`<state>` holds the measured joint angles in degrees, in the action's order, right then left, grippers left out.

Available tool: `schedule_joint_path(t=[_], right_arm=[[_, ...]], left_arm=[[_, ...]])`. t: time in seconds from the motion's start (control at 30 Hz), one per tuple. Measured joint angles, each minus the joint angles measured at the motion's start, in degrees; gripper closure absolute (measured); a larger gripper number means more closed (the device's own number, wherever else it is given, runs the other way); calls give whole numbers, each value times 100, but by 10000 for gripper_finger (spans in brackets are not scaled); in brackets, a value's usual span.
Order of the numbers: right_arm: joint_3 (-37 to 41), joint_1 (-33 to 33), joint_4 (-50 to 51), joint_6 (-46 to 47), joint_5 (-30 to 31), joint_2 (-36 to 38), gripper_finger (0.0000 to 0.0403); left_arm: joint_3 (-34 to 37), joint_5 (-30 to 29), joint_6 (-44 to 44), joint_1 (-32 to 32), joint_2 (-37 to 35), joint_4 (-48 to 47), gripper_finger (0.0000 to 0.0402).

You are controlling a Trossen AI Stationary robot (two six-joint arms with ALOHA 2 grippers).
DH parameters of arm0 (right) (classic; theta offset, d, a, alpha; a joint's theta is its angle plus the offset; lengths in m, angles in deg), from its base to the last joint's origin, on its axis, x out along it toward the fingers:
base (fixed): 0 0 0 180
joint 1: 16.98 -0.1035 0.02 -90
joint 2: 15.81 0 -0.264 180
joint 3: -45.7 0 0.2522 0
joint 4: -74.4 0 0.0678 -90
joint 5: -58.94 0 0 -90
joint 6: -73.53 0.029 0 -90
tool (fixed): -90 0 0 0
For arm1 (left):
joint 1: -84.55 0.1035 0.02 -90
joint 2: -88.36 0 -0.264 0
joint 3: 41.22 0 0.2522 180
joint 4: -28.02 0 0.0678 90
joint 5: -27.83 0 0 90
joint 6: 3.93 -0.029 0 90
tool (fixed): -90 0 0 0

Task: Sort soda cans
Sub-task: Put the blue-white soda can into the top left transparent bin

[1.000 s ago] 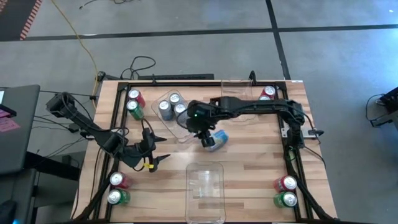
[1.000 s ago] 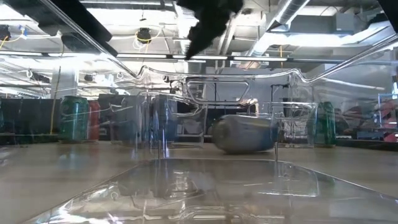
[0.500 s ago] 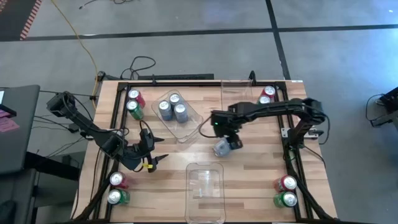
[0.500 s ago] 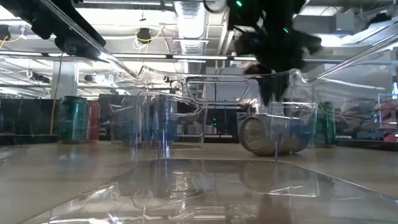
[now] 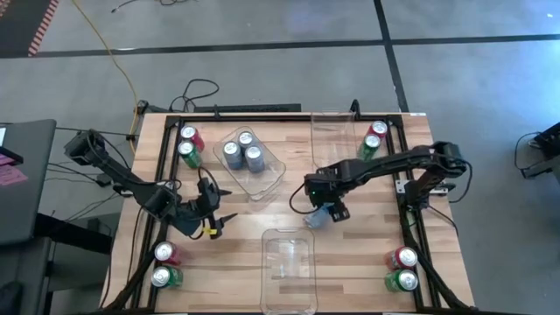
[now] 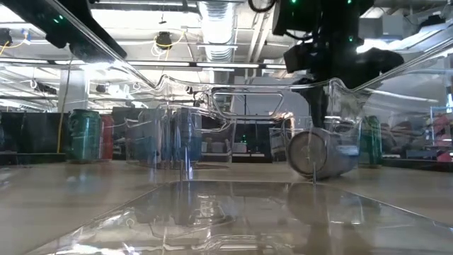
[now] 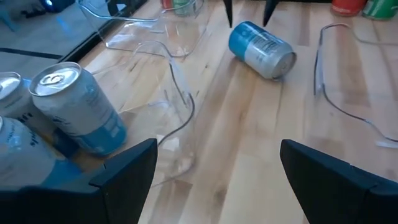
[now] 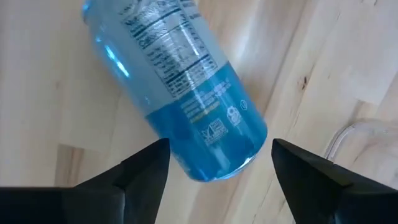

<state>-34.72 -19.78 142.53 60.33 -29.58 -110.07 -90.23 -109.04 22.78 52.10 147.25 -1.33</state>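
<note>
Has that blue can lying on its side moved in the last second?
Yes. In the high view the blue can has moved right and toward the front bin, farther from the bin of three cans. The right gripper is above it.

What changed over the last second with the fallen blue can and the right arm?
The right gripper travelled from near the clear bin of blue cans toward the table's right-centre, opening wider. The silver-blue soda can lying on its side moved with it. The left gripper, open, and the corner can pairs stayed put.

A silver-blue can [image 6: 320, 153] lies on its side directly beneath the right gripper [image 6: 322, 106], whose jaws stand apart.
</note>
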Motion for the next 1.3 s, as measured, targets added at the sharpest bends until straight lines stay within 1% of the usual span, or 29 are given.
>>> schedule_joint_path(t=[0.1, 0.2, 0.37, 0.47, 0.63, 0.7, 0.83, 1.0, 1.07, 1.13, 1.23, 1.3], right_arm=[[-60, -169, 53, 61, 1, 0, 100], [52, -401, 65, -19, 37, -61, 100], [468, -684, -531, -353, 37, -50, 95], [560, -746, -843, -334, 39, -51, 76], [604, -738, -1391, -42, 10, -77, 17], [594, -734, -1635, -20, -10, -142, 8], [596, -734, -1865, 16, -163, -551, 14], [528, -708, -1723, 165, -200, -1115, 16], [493, -677, -1631, 273, -176, -1226, 31], [504, -649, -1615, 348, -174, -1204, 54], [536, -607, -1621, 367, -163, -960, 94], [558, -543, -1563, 394, -183, -735, 109]], left_arm=[[0, 0, -158, 60, 0, -1, 68], [0, 0, -340, 82, 0, 0, 68], [0, 0, -469, 86, 0, -1, 68], [0, 3, -478, 86, 2, -3, 68], [0, 28, -463, 86, 2, 4, 68], [0, 31, -514, 86, 2, 5, 68], [0, 35, -543, 92, 0, 10, 68], [0, 39, -550, 97, 0, -1, 68], [0, 38, -584, 97, 0, 6, 68], [0, 0, -604, 100, 0, 4, 68], [0, -157, -657, 147, 0, 3, 68], [0, -187, -700, 197, 0, 2, 68]])
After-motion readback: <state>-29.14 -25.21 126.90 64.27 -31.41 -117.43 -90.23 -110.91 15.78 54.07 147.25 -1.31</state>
